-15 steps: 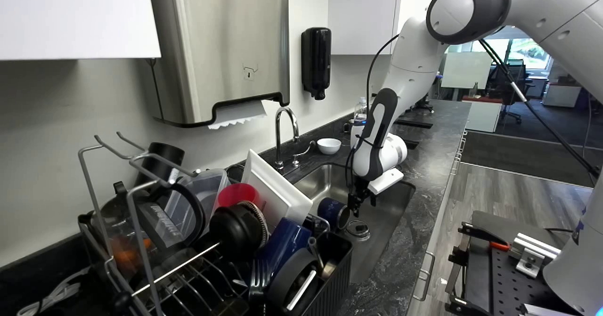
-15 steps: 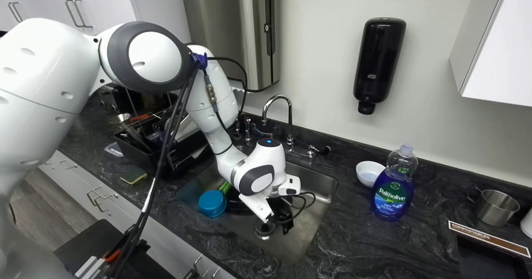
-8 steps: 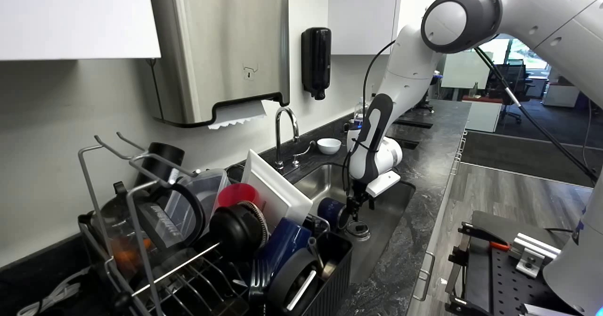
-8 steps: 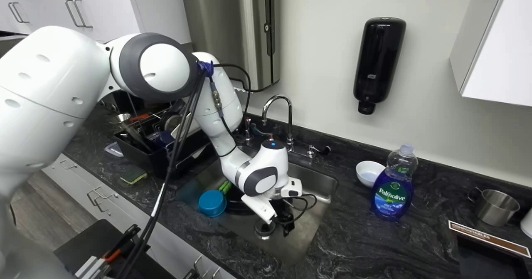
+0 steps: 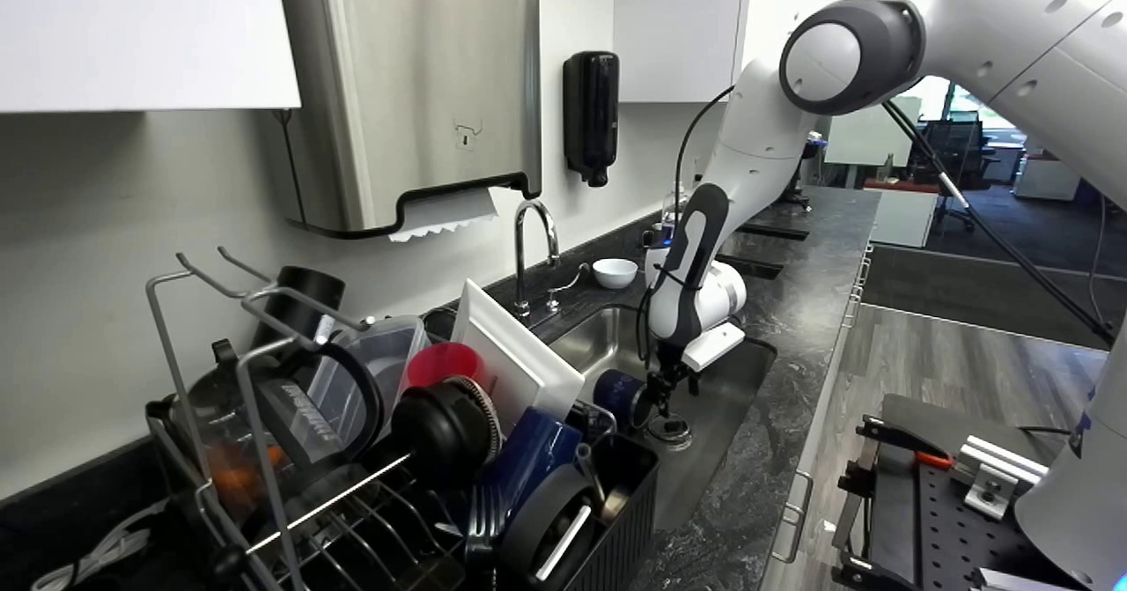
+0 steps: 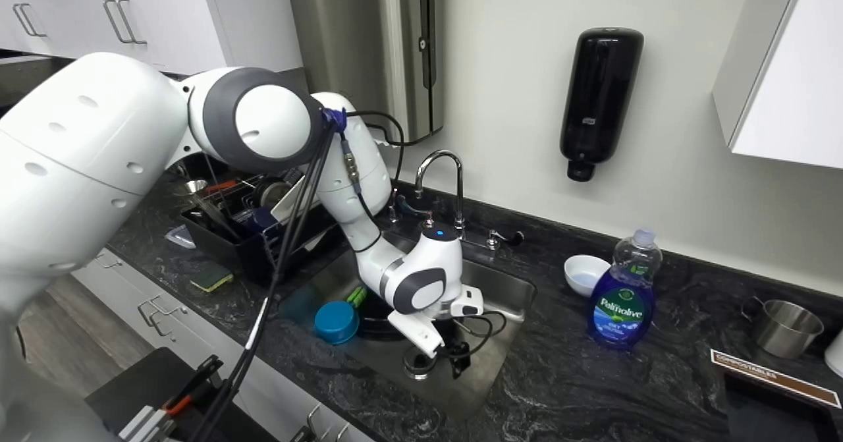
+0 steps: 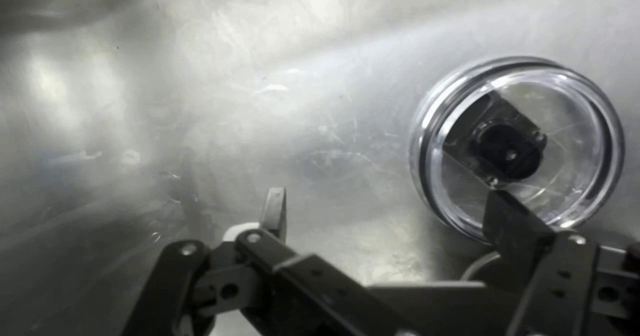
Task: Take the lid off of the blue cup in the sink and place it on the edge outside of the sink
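Note:
The clear round lid with a black slider lies flat on the sink floor, apart from the cup; it shows in both exterior views. The dark blue cup lies on its side in the sink, its mouth toward the lid. My gripper is open and empty, low in the sink. In the wrist view its right finger overlaps the lid's near edge; whether they touch I cannot tell. The left finger is over bare sink floor. In an exterior view the gripper partly hides the cup's mouth.
A full dish rack stands beside the sink. The faucet rises behind it. A turquoise pot and a dark pan are in the sink. A white bowl and soap bottle stand on the counter.
My arm has lowered, and the gripper has moved slightly down and nearer the cup's mouth. The lid and cup have not visibly moved.

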Controlling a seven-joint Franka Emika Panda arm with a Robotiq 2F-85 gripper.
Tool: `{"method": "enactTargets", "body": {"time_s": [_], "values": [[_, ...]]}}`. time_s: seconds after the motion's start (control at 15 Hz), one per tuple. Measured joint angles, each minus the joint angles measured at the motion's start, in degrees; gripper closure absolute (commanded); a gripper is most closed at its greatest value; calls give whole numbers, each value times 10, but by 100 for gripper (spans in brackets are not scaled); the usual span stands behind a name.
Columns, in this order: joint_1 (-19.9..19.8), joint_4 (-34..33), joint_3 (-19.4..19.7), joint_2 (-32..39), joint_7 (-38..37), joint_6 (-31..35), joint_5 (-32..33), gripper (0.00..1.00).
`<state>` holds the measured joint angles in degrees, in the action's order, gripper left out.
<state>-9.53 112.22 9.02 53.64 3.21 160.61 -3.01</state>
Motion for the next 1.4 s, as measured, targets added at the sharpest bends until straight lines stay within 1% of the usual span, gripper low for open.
{"method": "enactTargets", "body": {"time_s": [0.07, 0.13, 0.8, 1.0, 1.13, 1.4], "values": [[0, -2, 0, 1, 1, -2, 0, 25], [-1, -5, -1, 3, 1, -5, 0, 26], [-1, -25, -4, 5, 1, -16, 0, 97], [-4, -26, -4, 4, 1, -17, 0, 100], [-7, -26, -4, 4, 2, -17, 0, 98], [-13, -27, -5, 4, 2, -17, 0, 98]]}}
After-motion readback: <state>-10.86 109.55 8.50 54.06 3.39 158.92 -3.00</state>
